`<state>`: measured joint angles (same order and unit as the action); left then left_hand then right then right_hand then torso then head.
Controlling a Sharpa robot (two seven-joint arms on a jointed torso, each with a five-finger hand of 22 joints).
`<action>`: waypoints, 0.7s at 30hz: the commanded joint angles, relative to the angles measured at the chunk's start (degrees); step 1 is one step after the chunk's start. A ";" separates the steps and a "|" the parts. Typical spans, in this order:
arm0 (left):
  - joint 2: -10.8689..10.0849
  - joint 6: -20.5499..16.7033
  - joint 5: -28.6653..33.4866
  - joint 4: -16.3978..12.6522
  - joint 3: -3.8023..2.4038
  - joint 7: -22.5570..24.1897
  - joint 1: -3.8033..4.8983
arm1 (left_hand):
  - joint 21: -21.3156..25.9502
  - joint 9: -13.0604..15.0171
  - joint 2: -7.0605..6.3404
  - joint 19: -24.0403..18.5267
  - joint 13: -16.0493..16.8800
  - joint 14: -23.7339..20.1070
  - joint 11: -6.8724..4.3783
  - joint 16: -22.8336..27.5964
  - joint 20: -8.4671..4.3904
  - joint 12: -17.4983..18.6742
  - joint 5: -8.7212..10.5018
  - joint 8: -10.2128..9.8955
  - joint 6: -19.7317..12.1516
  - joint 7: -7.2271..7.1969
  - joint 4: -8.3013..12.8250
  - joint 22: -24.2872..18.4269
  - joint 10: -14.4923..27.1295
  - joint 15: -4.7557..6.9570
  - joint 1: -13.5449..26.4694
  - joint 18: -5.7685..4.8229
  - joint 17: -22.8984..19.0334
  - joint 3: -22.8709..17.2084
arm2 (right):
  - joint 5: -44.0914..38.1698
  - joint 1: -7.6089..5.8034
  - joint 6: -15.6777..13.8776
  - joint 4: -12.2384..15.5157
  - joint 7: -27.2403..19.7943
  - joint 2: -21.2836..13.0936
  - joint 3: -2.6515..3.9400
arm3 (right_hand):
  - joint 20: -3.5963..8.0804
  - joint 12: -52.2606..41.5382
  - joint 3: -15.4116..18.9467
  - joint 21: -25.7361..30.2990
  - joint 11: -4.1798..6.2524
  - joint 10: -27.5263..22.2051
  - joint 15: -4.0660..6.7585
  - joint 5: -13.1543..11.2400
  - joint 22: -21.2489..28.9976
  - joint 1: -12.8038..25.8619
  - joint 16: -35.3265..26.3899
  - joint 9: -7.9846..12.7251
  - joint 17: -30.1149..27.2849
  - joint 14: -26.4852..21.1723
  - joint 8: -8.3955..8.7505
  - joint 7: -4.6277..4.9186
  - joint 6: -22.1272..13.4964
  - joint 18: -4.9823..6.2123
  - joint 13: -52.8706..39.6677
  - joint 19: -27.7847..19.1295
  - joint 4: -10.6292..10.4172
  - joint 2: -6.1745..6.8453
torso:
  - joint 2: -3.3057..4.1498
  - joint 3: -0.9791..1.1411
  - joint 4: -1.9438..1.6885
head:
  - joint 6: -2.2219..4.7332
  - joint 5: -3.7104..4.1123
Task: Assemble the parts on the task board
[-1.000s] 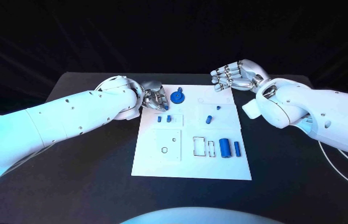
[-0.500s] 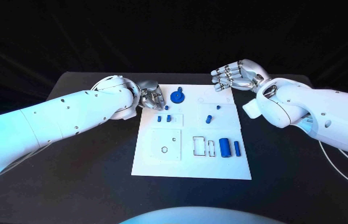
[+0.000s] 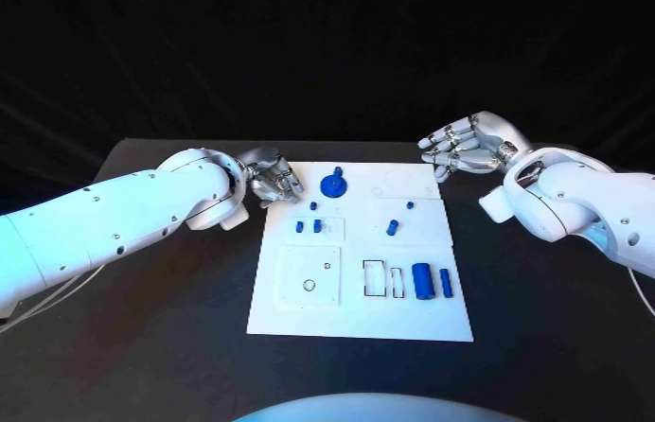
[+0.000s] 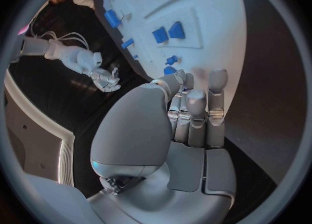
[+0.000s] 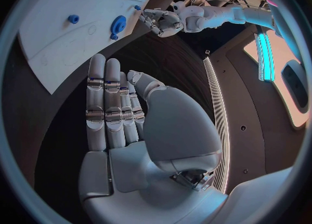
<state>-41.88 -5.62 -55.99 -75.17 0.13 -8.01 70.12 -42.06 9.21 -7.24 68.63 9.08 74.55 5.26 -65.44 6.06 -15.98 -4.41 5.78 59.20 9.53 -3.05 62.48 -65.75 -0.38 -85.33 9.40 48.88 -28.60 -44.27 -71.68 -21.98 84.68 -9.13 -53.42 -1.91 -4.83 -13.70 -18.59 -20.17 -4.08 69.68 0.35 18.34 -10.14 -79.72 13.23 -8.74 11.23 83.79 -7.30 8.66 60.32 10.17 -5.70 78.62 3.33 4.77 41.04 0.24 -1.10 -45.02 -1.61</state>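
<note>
Your left hand (image 3: 271,180) hovers empty just beside the task board (image 3: 358,310), near the blue gear (image 3: 333,186); your right hand (image 3: 469,146), fingers apart, hangs beyond its far corner.

task board (image 3: 358,285): matt white plastic | parts (image 3: 423,277): smooth blue plastic | table (image 3: 164,346): matt black

Three cameras, one table
Head camera looks down on the board (image 3: 362,252); both wrist cameras sit close behind their hands, sharing that board.
</note>
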 commanded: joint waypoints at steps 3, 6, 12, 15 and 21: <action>-1.78 -8.95 33.21 -2.53 0.36 11.46 -0.13 | 7.14 -0.17 0.28 -5.27 0.88 -6.69 0.19 7.86 0.61 -1.58 0.00 0.75 -0.07 0.56 -0.33 -3.54 1.40 -0.59 1.90 0.90 -10.30 0.05 | -17.19 0.01 5.26 0.28 5.41 -0.36 0.01 | 1.52 -0.89 0.98 -5.54 1.11 1.44 1.29 -0.24 -3.57 -0.30 8.76 0.45 6.09 3.10 0.63 -0.45 1.09 -0.08 -1.28 2.06 1.05 -0.21 | -0.24 -0.02 0.17 | 0.65 0.86; -3.07 -10.69 44.18 -4.26 0.48 15.37 -0.51 | 8.09 -0.17 0.29 -5.83 1.45 -7.41 0.05 8.77 0.84 -2.70 0.06 1.13 -0.07 0.39 -1.10 -4.11 1.66 -0.64 3.52 1.00 -11.54 1.25 | -25.37 0.03 7.76 0.58 8.45 -0.42 0.01 | 1.91 -0.51 0.76 -9.93 1.27 1.35 1.54 -0.65 -6.75 0.19 15.64 0.94 11.38 2.20 1.55 -0.70 1.61 -0.32 -2.15 1.57 1.31 -0.07 | -0.30 -0.09 0.11 | 1.05 1.29; -5.19 -11.12 52.76 -6.82 0.55 19.89 -1.52 | 9.15 -0.15 0.83 -5.42 2.30 -6.85 -0.01 8.27 0.96 -4.38 0.07 1.73 -0.30 0.24 -2.02 -5.04 2.34 -0.60 5.18 1.09 -11.26 2.97 | -39.59 0.51 10.43 1.79 13.82 -0.34 0.01 | 1.65 2.62 -0.06 -13.57 0.22 -2.23 0.98 -2.86 -9.63 1.72 18.60 1.47 14.86 1.45 2.83 -0.29 1.54 -0.51 -1.66 -0.37 0.40 -0.01 | -0.27 -0.09 0.14 | 1.91 2.46; -5.78 -11.30 53.90 -7.65 0.56 20.59 -1.77 | 9.37 -0.16 1.00 -5.28 2.46 -6.89 -0.01 8.34 0.96 -4.69 0.04 1.84 -0.44 0.23 -2.06 -5.25 2.61 -0.60 5.27 1.10 -11.47 3.23 | -44.13 0.86 10.71 2.34 15.65 -0.11 0.00 | 1.29 4.82 -1.54 -16.23 -0.30 -4.07 0.57 -5.72 -11.76 1.76 20.57 1.69 16.81 1.47 3.39 -0.04 1.59 -0.60 -0.46 -0.96 0.12 0.16 | -0.27 -0.09 0.21 | 2.22 2.63; -6.39 -11.03 54.45 -9.11 0.57 21.72 -2.12 | 10.11 -0.24 1.22 -5.20 2.81 -7.96 0.11 9.61 1.02 -5.43 0.02 2.03 -0.99 0.38 -2.06 -5.85 3.47 -0.72 5.38 1.07 -13.43 3.87 | -50.26 1.53 9.86 3.66 17.88 0.69 -0.01 | 0.79 6.58 -5.67 -24.90 -0.54 -3.65 0.34 -12.20 -20.46 1.06 27.55 2.06 24.06 1.02 3.65 0.08 1.72 -0.96 1.19 -1.99 0.22 0.46 | -0.14 -0.06 0.21 | 3.00 3.37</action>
<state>-48.25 -16.12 -5.14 -83.84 0.73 10.46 68.06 -32.17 9.03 -6.20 63.25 11.86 66.89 5.35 -55.99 6.97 -21.20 -4.41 7.55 58.63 9.82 -5.13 56.70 -62.60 -1.12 -80.34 9.37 35.67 -25.08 -86.16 -70.27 -13.37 87.97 5.30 -52.94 -1.91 -4.07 -7.26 -23.92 -44.44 -4.37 65.87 1.11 6.58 -30.01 -78.22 40.31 -6.71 34.77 84.13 -3.95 8.39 62.05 10.17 -4.64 76.95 3.56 4.93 40.80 0.17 -0.88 -42.37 1.36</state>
